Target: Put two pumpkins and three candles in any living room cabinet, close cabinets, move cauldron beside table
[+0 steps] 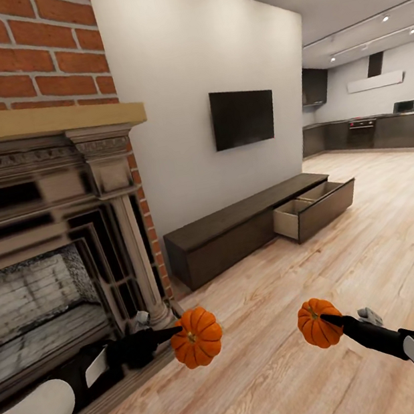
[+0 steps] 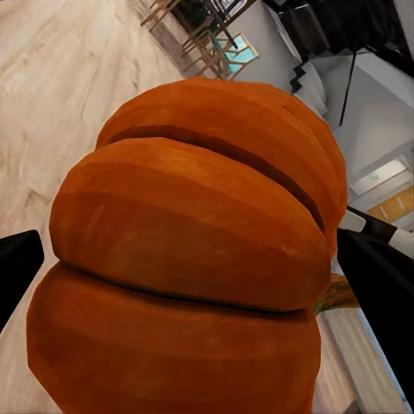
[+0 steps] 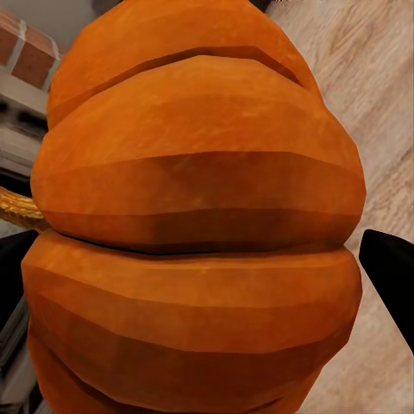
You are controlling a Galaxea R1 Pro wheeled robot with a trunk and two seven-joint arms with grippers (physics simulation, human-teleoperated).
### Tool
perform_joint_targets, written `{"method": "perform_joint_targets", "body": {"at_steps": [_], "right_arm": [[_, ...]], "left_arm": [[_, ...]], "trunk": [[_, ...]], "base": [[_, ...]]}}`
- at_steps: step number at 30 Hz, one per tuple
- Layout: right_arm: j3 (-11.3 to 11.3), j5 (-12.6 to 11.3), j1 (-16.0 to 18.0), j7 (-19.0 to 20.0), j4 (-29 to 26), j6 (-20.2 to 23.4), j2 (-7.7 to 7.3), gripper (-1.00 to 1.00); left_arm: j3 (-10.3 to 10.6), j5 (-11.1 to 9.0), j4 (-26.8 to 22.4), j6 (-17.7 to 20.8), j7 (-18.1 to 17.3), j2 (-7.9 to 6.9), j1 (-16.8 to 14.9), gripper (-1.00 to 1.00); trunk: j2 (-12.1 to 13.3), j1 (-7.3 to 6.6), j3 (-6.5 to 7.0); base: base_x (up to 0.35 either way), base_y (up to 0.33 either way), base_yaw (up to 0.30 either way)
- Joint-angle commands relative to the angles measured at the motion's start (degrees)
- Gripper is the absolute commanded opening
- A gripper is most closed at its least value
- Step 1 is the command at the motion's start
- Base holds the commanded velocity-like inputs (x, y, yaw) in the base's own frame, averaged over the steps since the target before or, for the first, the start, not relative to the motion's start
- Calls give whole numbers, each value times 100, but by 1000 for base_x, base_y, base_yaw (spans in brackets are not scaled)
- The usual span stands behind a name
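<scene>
I see left tool gripping ribbed orange pumpkin above wood floor, stem facing up toward head camera, right pumpkin gripped by right tool. Long dark-brown cabinet behind, right drawer pulled out.

There are no words, numbers, labels or signs to read in any of these pictures.
</scene>
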State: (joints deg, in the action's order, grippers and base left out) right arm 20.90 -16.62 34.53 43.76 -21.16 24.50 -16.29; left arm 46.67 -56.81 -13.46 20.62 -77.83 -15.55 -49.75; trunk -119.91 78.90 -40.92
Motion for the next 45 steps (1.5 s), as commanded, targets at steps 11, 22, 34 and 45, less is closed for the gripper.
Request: {"method": "perform_joint_targets", "body": {"at_steps": [11, 22, 34, 45], "right_arm": [[-3, 4, -8, -28, 5, -4, 10, -100], [1, 1, -8, -37, 17, 0, 8, -100], [1, 1, -8, -43, 40, -6, -3, -100], [-2, 1, -8, -58, 43, -7, 3, -100]], "left_arm": [[-1, 12, -1, -35, 39, 0, 1, -100], [7, 7, -16, -48, 12, -19, 1, -100], [0, 8, 0, -66, 24, -30, 1, -100], [0, 4, 39, -99, 19, -45, 1, -100]], "trunk": [[443, -242, 154], [764, -418, 197], [764, -418, 88], [764, -418, -13]], "base": [[0, 0, -4], [0, 0, 0], [0, 0, 0], [0, 0, 0]]}}
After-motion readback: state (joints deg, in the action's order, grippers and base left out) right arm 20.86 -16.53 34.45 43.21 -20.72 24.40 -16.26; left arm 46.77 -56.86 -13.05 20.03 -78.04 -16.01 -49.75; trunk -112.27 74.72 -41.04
